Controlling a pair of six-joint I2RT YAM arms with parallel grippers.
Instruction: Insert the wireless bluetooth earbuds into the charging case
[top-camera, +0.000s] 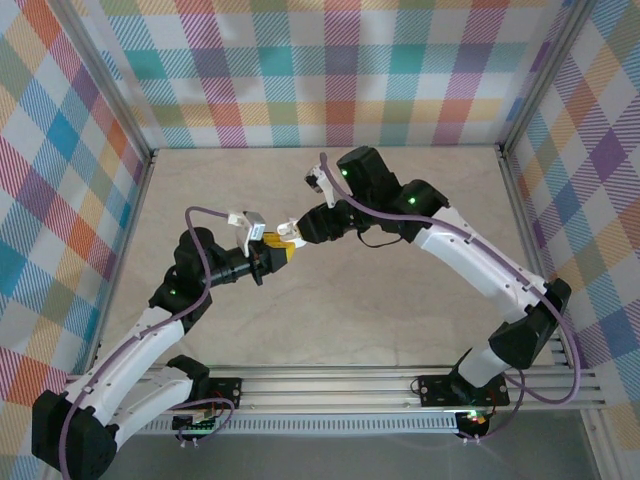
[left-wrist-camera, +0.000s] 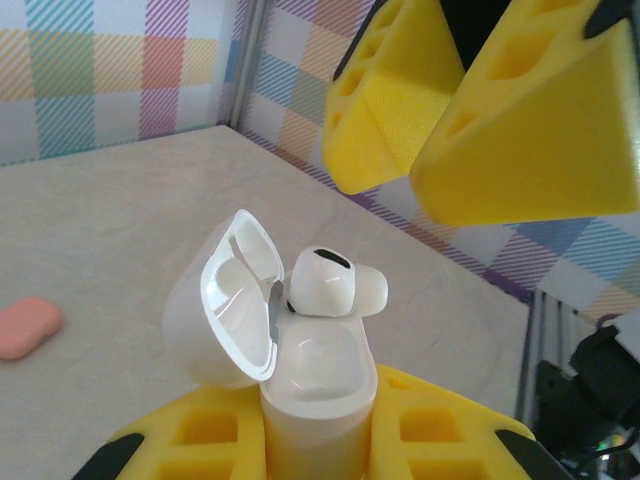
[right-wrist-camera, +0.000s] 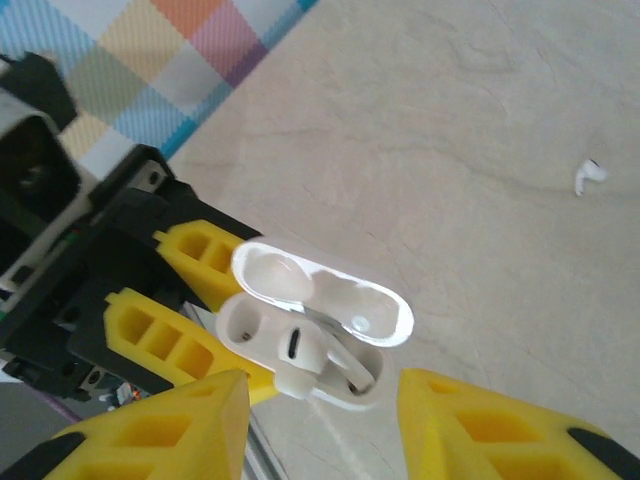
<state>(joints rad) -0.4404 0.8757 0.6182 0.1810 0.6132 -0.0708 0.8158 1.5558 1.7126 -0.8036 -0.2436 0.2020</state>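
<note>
Top view: my left gripper (top-camera: 270, 250) and right gripper (top-camera: 296, 233) sit tip to tip.
Left wrist: left clamps the open white case (left-wrist-camera: 318, 390); white earbud (left-wrist-camera: 336, 285) half seated; right jaws apart above; pink case (left-wrist-camera: 26, 326) on table (left-wrist-camera: 120, 200).
Right wrist: second white earbud (right-wrist-camera: 590, 176) loose, well apart.

My left gripper (left-wrist-camera: 318, 435) clamps the white plastic pebble-shaped charging case (left-wrist-camera: 320, 375) upright between its fingers, above the pale stone-patterned table (top-camera: 330, 330). The case's hinged lid (left-wrist-camera: 235, 300) stands open to the left. A white plastic earbud (left-wrist-camera: 336, 286) sits partly in the case's mouth. My right gripper (left-wrist-camera: 405, 150) hangs just above it, fingers spread, touching nothing. A salmon-pink pebble-shaped case (left-wrist-camera: 25, 328) lies on the table to the left. A second white earbud (right-wrist-camera: 590, 176) lies on the table well apart from us.
</note>
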